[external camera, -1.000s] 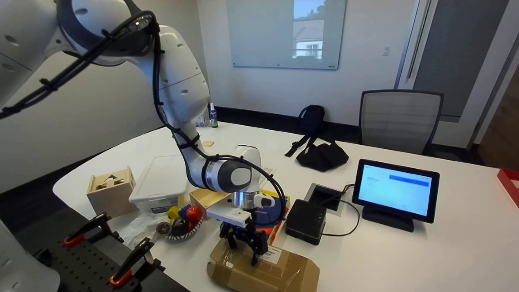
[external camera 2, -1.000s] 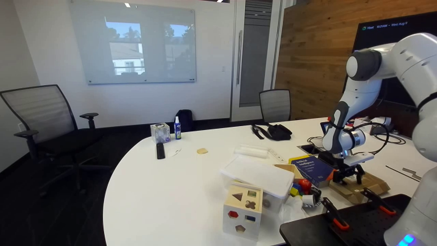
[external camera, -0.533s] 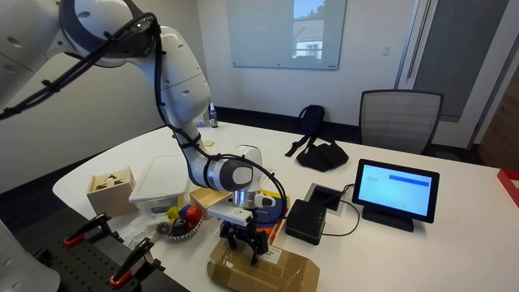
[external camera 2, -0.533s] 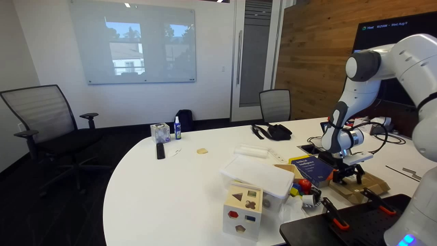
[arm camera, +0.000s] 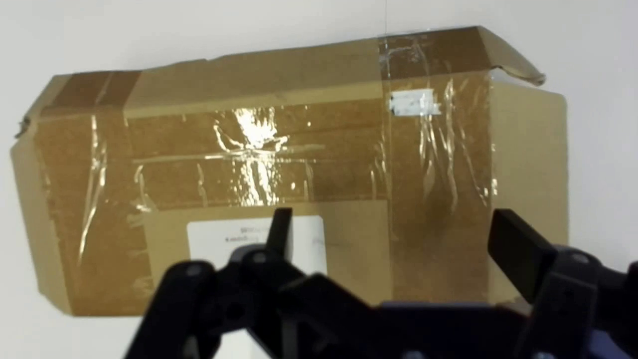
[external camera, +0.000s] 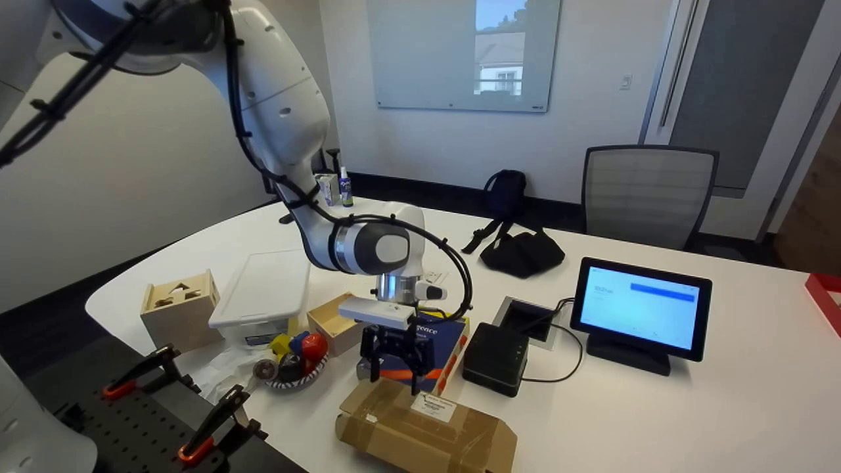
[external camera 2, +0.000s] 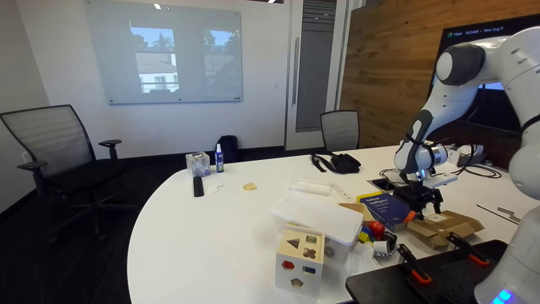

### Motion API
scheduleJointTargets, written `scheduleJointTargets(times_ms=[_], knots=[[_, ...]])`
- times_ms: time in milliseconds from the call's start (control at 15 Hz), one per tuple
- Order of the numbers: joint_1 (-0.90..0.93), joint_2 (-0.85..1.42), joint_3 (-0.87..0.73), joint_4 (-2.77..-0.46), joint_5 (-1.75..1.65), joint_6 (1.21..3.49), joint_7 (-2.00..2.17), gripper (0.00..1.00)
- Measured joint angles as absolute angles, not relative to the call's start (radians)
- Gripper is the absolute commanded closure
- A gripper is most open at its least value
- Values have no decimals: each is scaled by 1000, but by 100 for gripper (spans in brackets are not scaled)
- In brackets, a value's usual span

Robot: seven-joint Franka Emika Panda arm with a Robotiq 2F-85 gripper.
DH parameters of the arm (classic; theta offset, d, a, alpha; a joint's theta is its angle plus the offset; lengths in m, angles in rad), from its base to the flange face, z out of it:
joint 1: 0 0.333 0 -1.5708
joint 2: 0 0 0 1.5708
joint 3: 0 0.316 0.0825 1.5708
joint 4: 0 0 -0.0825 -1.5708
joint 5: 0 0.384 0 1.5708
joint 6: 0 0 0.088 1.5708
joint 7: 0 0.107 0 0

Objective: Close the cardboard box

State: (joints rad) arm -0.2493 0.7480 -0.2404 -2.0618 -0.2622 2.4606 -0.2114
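The brown cardboard box (external camera: 427, 427) lies on the white table, taped and with a white label, and also shows in an exterior view (external camera 2: 447, 228). Its lid panel lies over the top. In the wrist view the box (arm camera: 319, 174) has a long flap slanting down along its upper edge and end flaps sticking out at both ends. The inside of the box is hidden. My gripper (external camera: 395, 384) is open and empty, fingers pointing down, above the box's edge nearest the blue book; it also shows in the other views (external camera 2: 429, 214) (arm camera: 392, 214).
A blue book (external camera: 440, 341), a pale wooden crate (external camera: 338, 325) and a black device (external camera: 496, 358) stand beside the box. A bowl of toys (external camera: 299, 378) is beside it too. Clamps (external camera 2: 468, 249) on the black mount plate stand close to the box.
My gripper has lifted off the box's top and moved back toward the book. The box's top has risen slightly where the fingers rested on it. The gripper remains open.
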Motion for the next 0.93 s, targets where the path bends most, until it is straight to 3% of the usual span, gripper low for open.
scheduleJointTargets(times_ms=[933], knots=[[-182, 16, -131, -2302, -235, 2138, -256, 0]])
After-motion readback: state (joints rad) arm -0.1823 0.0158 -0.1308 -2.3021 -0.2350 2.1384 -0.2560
